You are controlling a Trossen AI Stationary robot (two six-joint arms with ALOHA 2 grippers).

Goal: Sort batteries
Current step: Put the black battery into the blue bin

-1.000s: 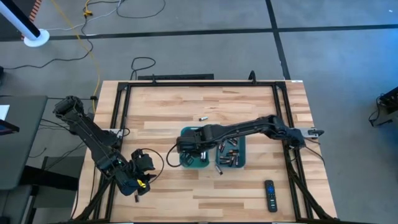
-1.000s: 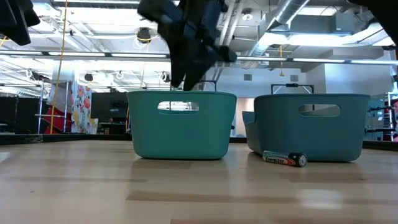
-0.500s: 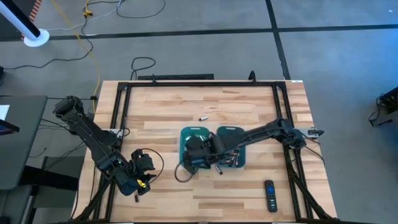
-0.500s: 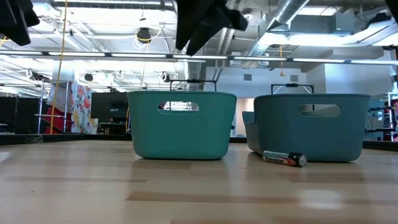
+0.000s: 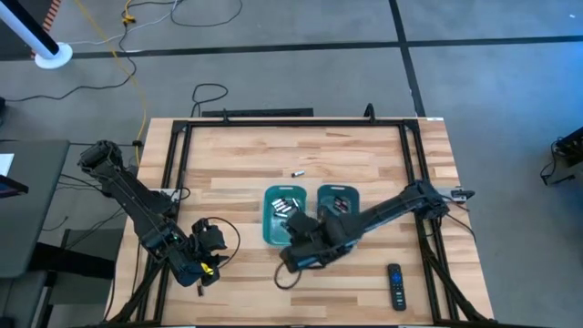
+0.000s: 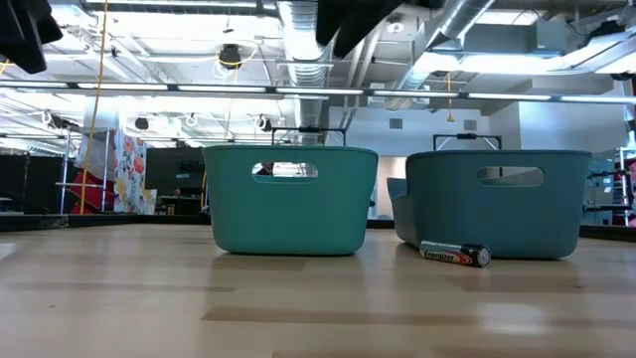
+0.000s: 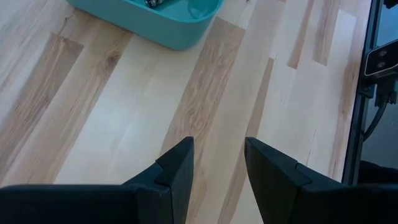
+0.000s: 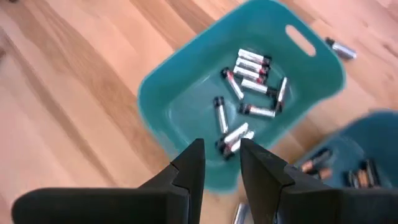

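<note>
two bins: teal, side by side mid surface (image 5: pixel 228 155)
left bin (image 5: pixel 284 214): silvery-white batteries (image 8: pixel 249 84)
right bin (image 5: pixel 339 211): dark copper-ended batteries (image 5: pixel 339 206)
loose batteries: one (image 5: pixel 297 172) behind the bins, one (image 6: pixel 455 254) just before the right bin
right tool (image 8: pixel 221 165): above the left bin's near edge, fingers apart, empty
left tool (image 7: pixel 219 163): at the near left corner, fingers apart, empty

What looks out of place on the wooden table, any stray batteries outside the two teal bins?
Yes. One small silvery battery lies alone on the wooden table, beyond the left teal plastic bin. A silvery black-ended battery lies in front of the right teal bin.
</note>
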